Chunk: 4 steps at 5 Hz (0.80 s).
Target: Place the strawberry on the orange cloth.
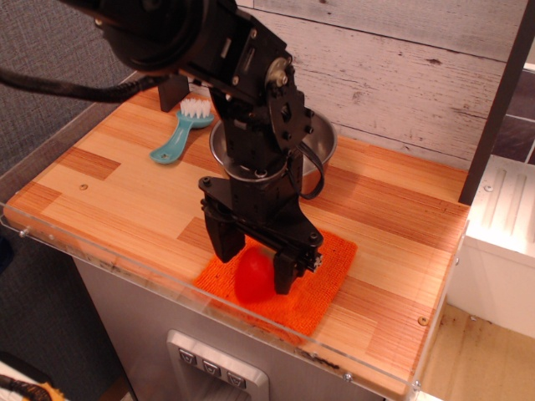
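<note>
Now: glossy red plastic strawberry (252, 276) low over orange knitted cloth (322, 276), loose between opening black gripper (255, 266) fingers; advice: part jaws gently, lift straight up

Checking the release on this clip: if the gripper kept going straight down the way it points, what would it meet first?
The strawberry, between the fingers of the gripper, seemingly resting on the orange cloth. Contact with the cloth is hard to confirm from this one view.
</note>
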Motion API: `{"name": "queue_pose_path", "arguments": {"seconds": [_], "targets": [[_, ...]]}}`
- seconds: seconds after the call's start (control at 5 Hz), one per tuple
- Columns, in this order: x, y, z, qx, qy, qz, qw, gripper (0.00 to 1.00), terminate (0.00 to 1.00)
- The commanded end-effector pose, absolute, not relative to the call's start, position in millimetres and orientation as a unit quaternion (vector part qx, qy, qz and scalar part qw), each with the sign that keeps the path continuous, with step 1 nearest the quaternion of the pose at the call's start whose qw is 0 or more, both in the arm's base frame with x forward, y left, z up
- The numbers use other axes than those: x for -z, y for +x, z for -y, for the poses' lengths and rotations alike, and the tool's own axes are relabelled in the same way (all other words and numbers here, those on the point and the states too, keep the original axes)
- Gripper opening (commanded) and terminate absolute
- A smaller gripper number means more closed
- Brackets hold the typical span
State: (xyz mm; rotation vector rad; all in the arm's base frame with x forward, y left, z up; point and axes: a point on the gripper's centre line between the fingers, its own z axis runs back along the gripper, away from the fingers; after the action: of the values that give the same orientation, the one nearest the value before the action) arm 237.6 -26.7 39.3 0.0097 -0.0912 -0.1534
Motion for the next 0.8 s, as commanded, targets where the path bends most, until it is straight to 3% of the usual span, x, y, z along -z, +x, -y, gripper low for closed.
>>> {"name": "queue_pose_path", "arguments": {"seconds": [0.0, 0.2, 0.4, 0.6], "targets": [[-59.7, 240.7, 18.0, 0.081, 0.005, 0.07, 0.994, 1.0, 0.0], [-96.2, 237.8, -4.1, 0.052, -0.004, 0.097, 0.994, 1.0, 0.0], [-117.9, 235.7, -34.3, 0.013, -0.005, 0.095, 0.995, 1.0, 0.0], [-121.0, 244.9, -53.4, 0.0, -0.008, 0.079, 0.997, 1.0, 0.0]]}}
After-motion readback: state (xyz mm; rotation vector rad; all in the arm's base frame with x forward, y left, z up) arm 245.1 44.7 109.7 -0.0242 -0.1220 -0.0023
